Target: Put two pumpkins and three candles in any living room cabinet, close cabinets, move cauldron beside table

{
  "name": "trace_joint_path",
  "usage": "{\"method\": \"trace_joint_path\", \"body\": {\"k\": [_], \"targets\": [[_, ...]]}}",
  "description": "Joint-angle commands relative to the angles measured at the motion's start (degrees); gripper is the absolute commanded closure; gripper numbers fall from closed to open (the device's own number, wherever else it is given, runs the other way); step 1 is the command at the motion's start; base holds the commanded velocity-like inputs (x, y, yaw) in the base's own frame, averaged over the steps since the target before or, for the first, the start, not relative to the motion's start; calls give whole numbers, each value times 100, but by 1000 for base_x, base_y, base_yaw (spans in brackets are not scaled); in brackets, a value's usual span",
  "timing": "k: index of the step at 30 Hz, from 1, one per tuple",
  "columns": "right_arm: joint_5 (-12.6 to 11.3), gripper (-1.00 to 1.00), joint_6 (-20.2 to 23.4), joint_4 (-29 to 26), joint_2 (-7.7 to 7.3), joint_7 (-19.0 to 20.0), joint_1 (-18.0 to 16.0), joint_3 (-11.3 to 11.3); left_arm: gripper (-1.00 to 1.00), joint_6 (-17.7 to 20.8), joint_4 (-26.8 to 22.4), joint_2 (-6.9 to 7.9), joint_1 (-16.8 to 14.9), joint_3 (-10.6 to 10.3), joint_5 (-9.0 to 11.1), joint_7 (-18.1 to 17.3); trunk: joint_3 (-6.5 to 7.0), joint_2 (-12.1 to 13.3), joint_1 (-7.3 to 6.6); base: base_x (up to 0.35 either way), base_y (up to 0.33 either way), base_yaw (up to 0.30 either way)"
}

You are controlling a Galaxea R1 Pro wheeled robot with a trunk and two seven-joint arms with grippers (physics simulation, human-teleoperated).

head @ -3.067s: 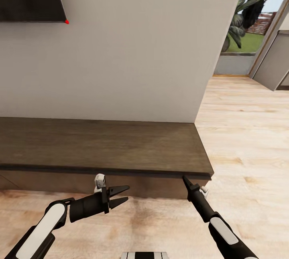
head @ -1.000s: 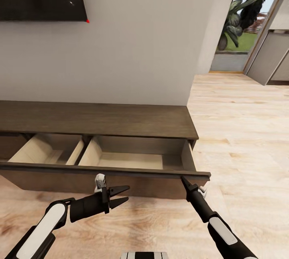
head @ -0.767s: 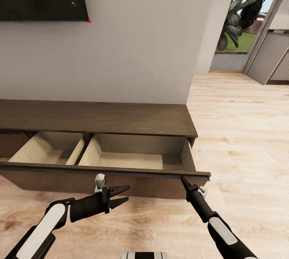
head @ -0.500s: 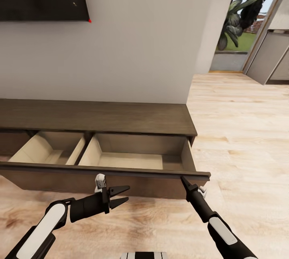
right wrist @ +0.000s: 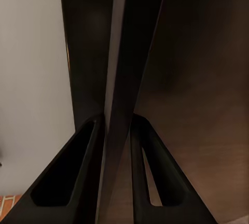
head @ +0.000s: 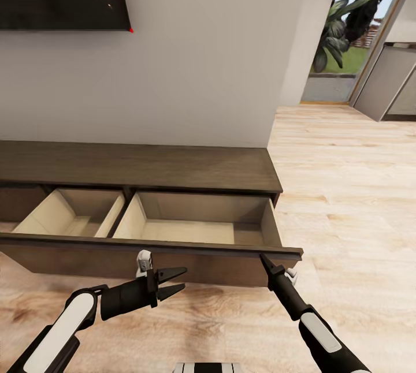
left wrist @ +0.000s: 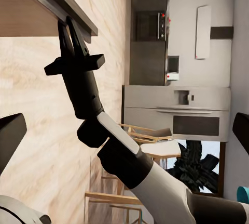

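Two pale drawers of the cabinet (head: 144, 166) stand pulled out; the right gripper (head: 264, 258) seems pinched on the drawer front's (head: 173, 257) top edge, while the left gripper (head: 179, 280) hangs spread nearby.

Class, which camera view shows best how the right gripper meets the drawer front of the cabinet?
The right wrist view: the right gripper has its fingers closed on the thin edge of the drawer front. The head view shows its tip at the front's right end, the contact tiny. The left wrist view shows both fingers at that edge from the side.
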Motion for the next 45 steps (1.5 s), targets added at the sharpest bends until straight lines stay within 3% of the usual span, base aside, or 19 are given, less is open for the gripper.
{"method": "trace_joint_path", "body": {"k": [1, 43, 44, 45], "targets": [[-130, 100, 35, 31, -10, 28, -3, -96, -100, 3, -1, 4, -2, -5, -32, -41, -5, -1, -1, -51, 0, 0], [-181, 100, 41, 38, -70, -16, -3, -96, -100, 3, -2, 4, 0, -4, -28, -41, -5, -1, -1, -17, 0, 0], [-182, -100, 41, 39, -70, -27, -3, -96, -100, 3, -2, 4, 0, -4, -28, -41, -5, -1, -1, 0, 0, 0], [-182, -100, 46, 44, -70, -40, -5, -96, -100, 3, -2, 4, 1, -5, -27, -39, -5, -1, -1, 0, 0, 0]]}}
